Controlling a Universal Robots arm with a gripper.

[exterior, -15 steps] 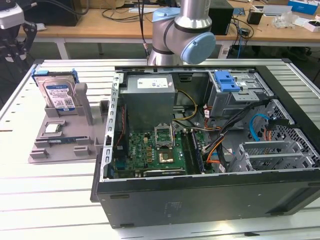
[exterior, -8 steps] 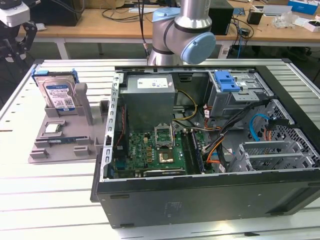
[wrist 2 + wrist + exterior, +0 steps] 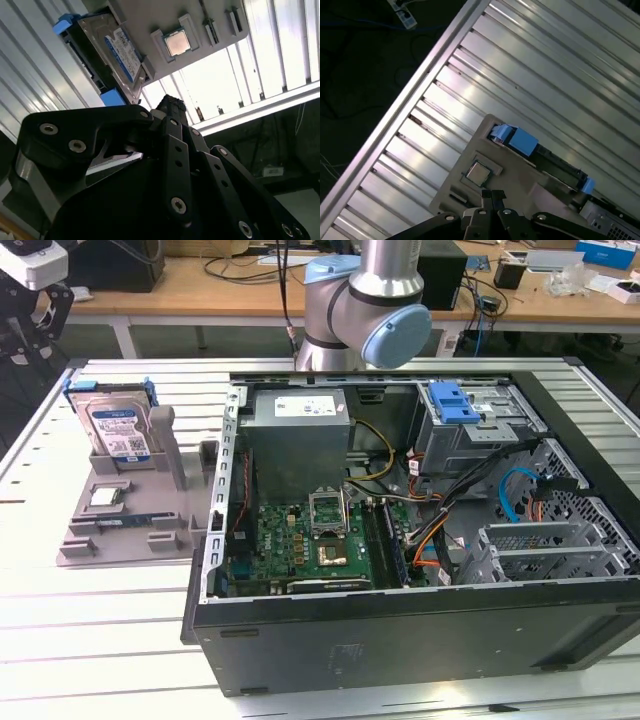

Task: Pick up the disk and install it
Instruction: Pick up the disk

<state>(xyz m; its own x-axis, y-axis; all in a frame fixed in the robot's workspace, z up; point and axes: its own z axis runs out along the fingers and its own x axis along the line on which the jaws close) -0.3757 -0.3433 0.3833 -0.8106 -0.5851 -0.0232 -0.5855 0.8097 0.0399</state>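
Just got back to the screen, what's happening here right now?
The disk has not been picked up yet. It stands upright in the grey holder beside the open computer case. In the second wrist view the gripper hangs above the holder, near the disk but not touching it.

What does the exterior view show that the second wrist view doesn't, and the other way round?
Exterior view: the open case, its motherboard and the arm. Second wrist view: the black gripper, close up. Both: the disk propped in the grey stand, with the chip lying on that same stand.
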